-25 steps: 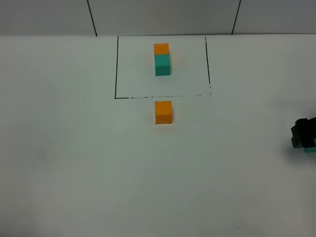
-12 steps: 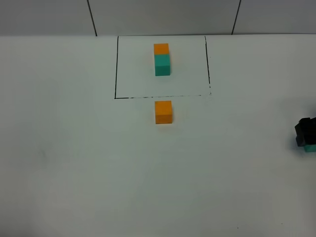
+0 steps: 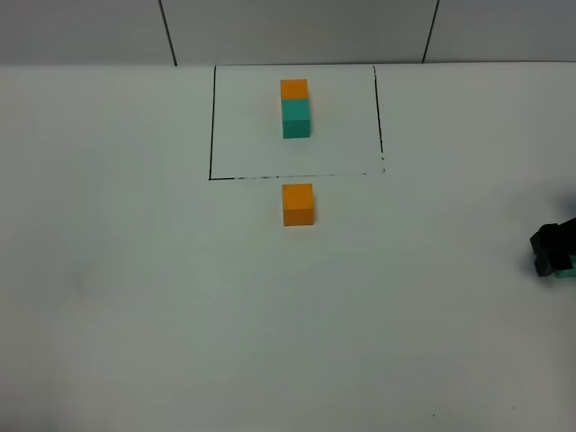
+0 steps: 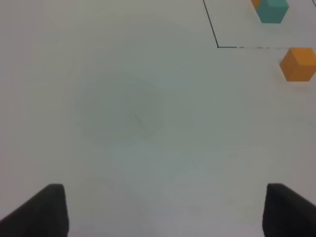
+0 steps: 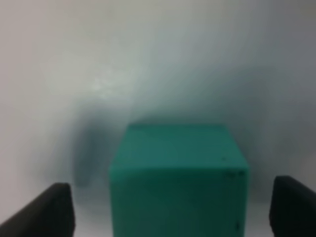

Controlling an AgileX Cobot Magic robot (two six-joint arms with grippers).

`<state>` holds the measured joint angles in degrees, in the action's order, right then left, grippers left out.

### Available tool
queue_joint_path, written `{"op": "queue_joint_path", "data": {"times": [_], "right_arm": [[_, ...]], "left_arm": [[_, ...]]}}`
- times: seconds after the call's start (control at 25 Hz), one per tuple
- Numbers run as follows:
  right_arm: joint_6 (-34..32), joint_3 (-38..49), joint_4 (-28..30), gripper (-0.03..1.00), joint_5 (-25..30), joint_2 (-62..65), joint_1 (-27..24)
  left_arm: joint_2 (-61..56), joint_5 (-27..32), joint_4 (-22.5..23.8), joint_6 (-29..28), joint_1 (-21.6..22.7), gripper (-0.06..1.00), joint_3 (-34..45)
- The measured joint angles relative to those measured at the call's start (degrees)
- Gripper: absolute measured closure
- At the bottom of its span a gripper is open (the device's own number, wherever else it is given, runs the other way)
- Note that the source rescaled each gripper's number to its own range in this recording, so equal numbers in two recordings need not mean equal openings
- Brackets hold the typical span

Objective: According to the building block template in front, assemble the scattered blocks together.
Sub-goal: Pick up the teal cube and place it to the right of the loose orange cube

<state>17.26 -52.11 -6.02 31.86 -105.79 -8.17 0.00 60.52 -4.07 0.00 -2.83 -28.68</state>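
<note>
1. Right gripper (image 5: 170, 210) is low over the table (image 3: 135, 297), near its right edge. Its jaws stand wide and straddle the teal cube (image 5: 177, 168).
2. Teal cube sits between the two black fingers (image 5: 47, 210). A gap of table shows on each side, so neither finger touches it. In the high view only a sliver of teal (image 3: 567, 270) shows beside the gripper (image 3: 551, 252).
3. Left gripper (image 4: 165, 210) is also wide, with nothing between its fingers (image 4: 44, 210), only bare table.
4. Orange cube (image 3: 298, 204) is well apart from both grippers, far to the left of the right gripper, and sits upright on the table.
5. Template bar (image 3: 295, 108) lies beyond the orange cube, with its orange half behind its teal half. It sits inside the black drawn rectangle (image 3: 212, 126), whose near line passes just behind the orange cube.
6. The left wrist view catches the orange cube (image 4: 297, 64) and part of the template bar (image 4: 270, 10).
</note>
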Motion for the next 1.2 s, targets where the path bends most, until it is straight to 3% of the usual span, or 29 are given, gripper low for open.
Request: {"op": "queue_joint_path", "data": {"times": [0.08,0.2,0.24,0.56,0.76,0.88,1.2], "right_arm": [[-0.1,0.0,0.1,0.55,0.0,-0.3,0.0],[-0.1,0.0,0.3,0.94,0.5,-0.6,0.0],[-0.1,-0.1,0.3,0.97,0.7,-0.6,0.0],[2.9,-4.7,2.3,0.96,8.5,0.0,2.5],[14.6,-10.2,10.0,0.96,18.7,0.2,10.5],[19.4,-14.8,11.1,0.96,22.6,0.2,15.0],[29.2,-24.4,10.7,0.96,26.0,0.2,24.6]], "left_arm": [[0.0,0.0,0.0,0.0,0.0,0.27,0.0],[0.0,0.0,0.0,0.0,0.0,0.27,0.0],[0.0,0.0,0.0,0.0,0.0,0.27,0.0],[0.0,0.0,0.0,0.0,0.0,0.27,0.0],[0.0,0.0,0.0,0.0,0.0,0.27,0.0],[0.0,0.0,0.0,0.0,0.0,0.27,0.0],[0.0,0.0,0.0,0.0,0.0,0.27,0.0]]}}
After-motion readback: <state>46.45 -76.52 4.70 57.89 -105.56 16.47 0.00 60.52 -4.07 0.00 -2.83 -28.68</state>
